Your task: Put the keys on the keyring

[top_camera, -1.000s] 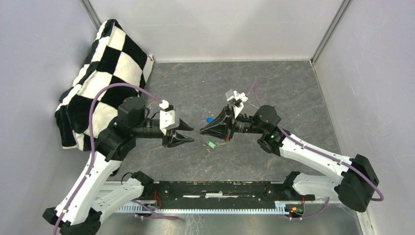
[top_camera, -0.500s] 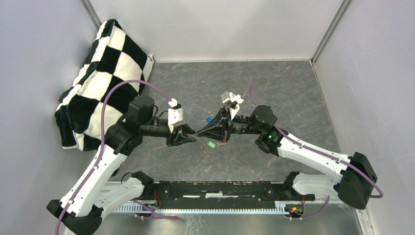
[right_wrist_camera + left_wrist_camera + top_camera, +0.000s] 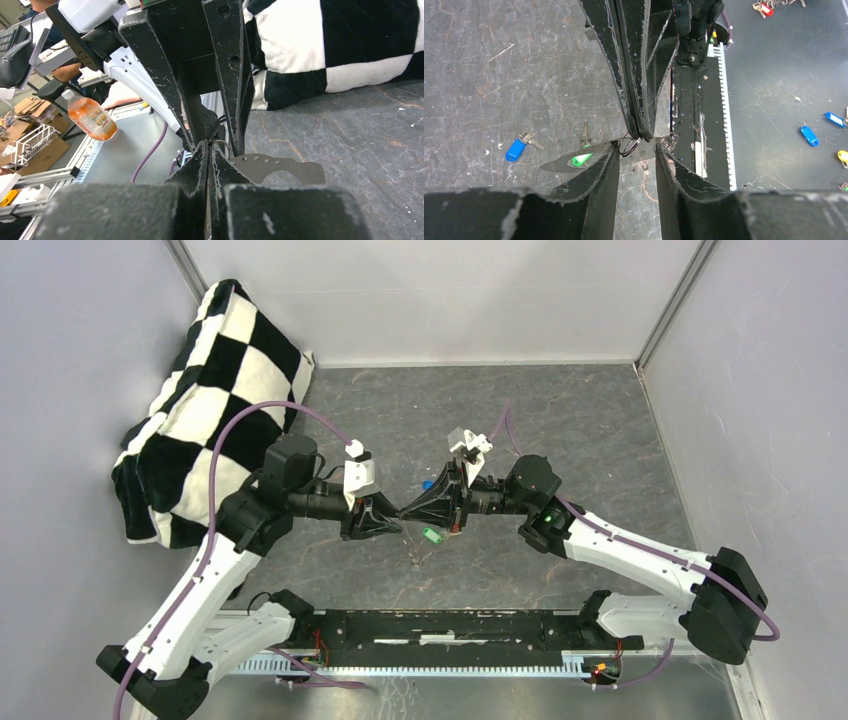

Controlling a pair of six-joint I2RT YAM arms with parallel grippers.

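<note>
Nearest the arm bases, the green key (image 3: pixel 432 534) lies on the grey table (image 3: pixel 600 440). Beside it, the left gripper (image 3: pixel 637 150) has its fingers spread. It faces the right gripper (image 3: pixel 643 134), whose tips pinch the thin keyring (image 3: pixel 628 148). Beyond lies the blue key (image 3: pixel 428 484), then a checkered cushion (image 3: pixel 215 370).

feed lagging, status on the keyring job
Right tool shut on thin grey metal keyring. Left tool open, flanking it. Small blue-headed key, green-headed key on table.
</note>
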